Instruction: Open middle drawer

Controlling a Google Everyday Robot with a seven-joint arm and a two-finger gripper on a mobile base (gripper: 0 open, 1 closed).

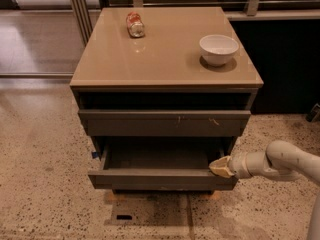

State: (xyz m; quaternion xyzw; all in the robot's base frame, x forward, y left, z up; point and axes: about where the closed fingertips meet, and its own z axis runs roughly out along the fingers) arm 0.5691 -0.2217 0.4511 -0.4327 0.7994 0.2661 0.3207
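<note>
The middle drawer (pixel 160 179) is a dark grey, handleless drawer. It stands pulled out from the cabinet, and its shallow grey interior (pixel 160 156) shows empty. My gripper (pixel 220 166) has a tan tip on a white arm coming in from the right. It sits at the right end of this drawer's front edge, touching the top of the front. Above it the widest grey front (pixel 165 122), with pale scratch marks, is pulled partly out from the cabinet.
The cabinet's tan top (pixel 165 59) carries a white bowl (pixel 218 49) at the right and a can lying on its side (pixel 135 25) at the back. Speckled floor lies in front and to the left. A dark wall unit stands to the right.
</note>
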